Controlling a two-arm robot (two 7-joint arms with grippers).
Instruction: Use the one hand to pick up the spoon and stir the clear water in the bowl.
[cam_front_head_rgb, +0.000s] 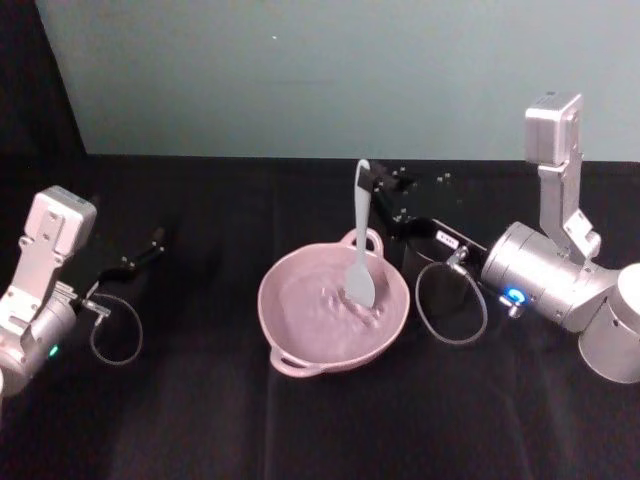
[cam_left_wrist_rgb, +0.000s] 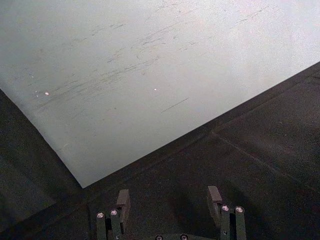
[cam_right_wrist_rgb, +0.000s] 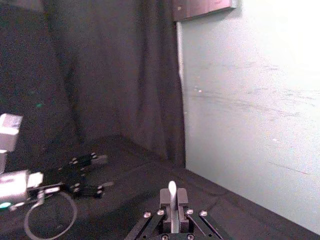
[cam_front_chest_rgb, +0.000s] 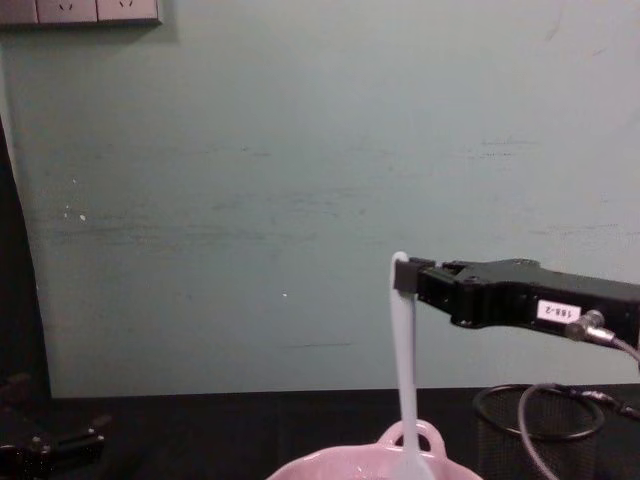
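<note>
In the head view, the pink bowl (cam_front_head_rgb: 300, 300) sits on the black desk (cam_front_head_rgb: 200, 420) near the middle, one small loop handle at its far rim and another at its near rim. The white spoon (cam_front_head_rgb: 360, 240) stands almost upright with its wide end down in the bowl, and the water around it looks rippled. The right hand (cam_front_head_rgb: 368, 180) reaches in from the right and pinches the top of the spoon's handle, high above the bowl. A grey cable (cam_front_head_rgb: 417, 300) loops beside its silver wrist. The left hand (cam_front_head_rgb: 150, 248) hangs low over the desk far to the left, well apart from the bowl.

In the left wrist view, the left hand's two fingers (cam_left_wrist_rgb: 122, 202) are spread wide with nothing between them. Beyond them are the dark desk and a pale wall (cam_left_wrist_rgb: 150, 75).

In the right wrist view, the right hand's fingers are pressed together on the spoon's slim handle, whose tip pokes out just past them. The left hand shows farther off, over the desk.

In the chest view, the right hand comes in from the right, a small white label (cam_front_chest_rgb: 558, 311) on its side, and grips the spoon's upper end. The handle runs straight down to the bowl's rim beside the loop handle. A black mesh cup (cam_front_chest_rgb: 510, 445) stands to the right of the bowl.
</note>
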